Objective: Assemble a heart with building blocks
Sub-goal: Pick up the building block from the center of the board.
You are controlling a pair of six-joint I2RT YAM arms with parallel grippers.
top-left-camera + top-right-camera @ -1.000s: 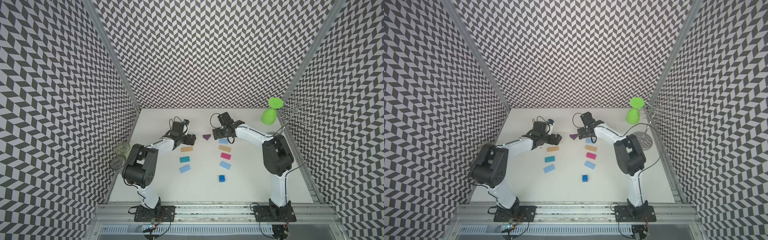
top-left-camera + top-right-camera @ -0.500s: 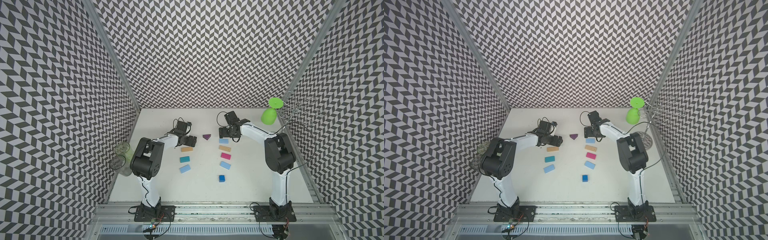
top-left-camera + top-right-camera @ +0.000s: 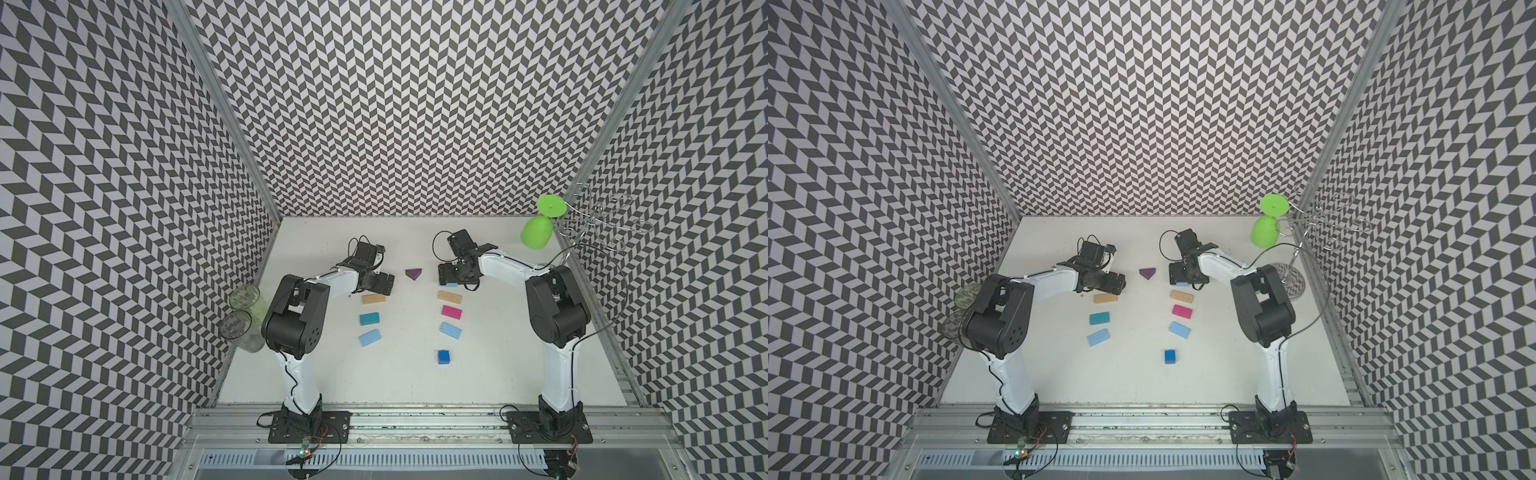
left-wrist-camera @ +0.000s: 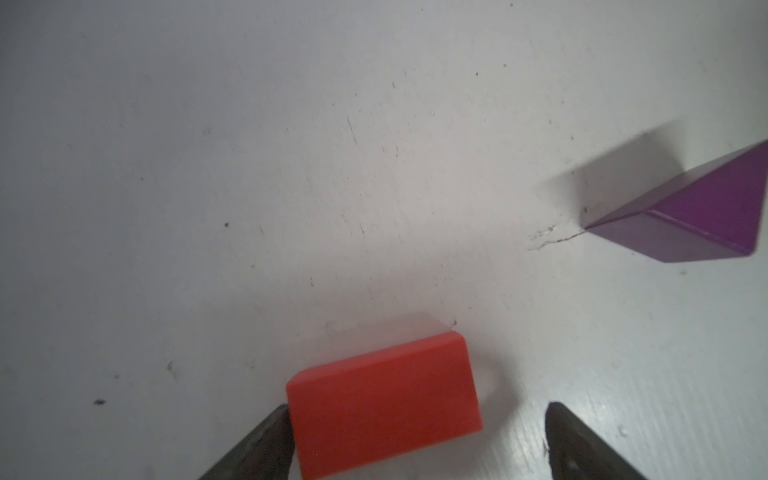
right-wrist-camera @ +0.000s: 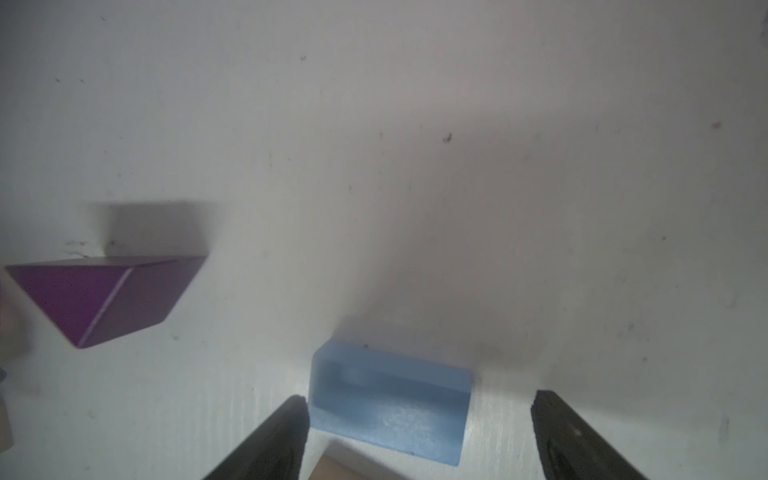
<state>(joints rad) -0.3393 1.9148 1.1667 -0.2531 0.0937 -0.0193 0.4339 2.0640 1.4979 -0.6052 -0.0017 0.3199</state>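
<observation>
Upside down, green goblet (image 3: 1263, 233) on rack (image 3: 1292, 286)

Top views: bright, even overhead light, sharp throughout; the wall (image 3: 395, 104) pattern bows toward the corners. My wrist views: dimmer, soft focus, my jaws dark blurs. The purple triangle (image 5: 99, 299) throws a dark shadow; glare streaks the desk (image 5: 498, 415) between my jaws.

A green goblet (image 3: 537, 233) hangs inverted from a wire rack (image 3: 596, 217); 2 clear tumblers (image 3: 244, 297) sit side by side.
</observation>
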